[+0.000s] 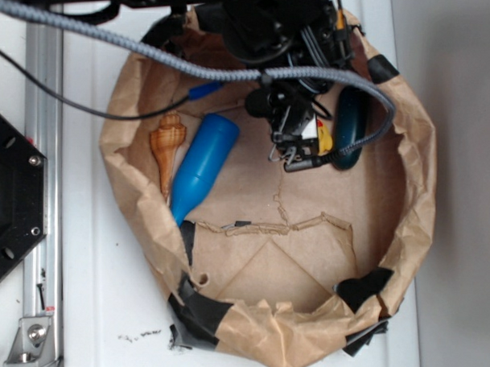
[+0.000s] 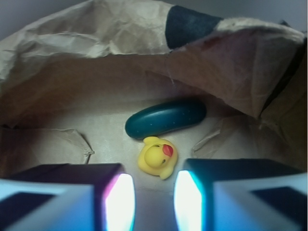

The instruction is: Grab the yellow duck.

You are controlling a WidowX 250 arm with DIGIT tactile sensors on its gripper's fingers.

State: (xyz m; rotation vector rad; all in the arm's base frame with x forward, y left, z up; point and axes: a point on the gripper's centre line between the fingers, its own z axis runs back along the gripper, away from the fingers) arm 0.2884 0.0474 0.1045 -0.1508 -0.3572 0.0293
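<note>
Two fingers of your gripper are spread apart, nothing between them. Your yellow duck lies just past the gap on the paper bag floor, beside a dark green oblong object.

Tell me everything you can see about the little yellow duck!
The yellow duck is small, bright yellow, smooth and rubbery-looking, with a round head and an orange-red beak. It looks tipped on the brown paper floor, close beside a dark green oblong thing. It lies just ahead of the open gripper, which isn't touching it. In the exterior view, only a yellow sliver shows.
</note>
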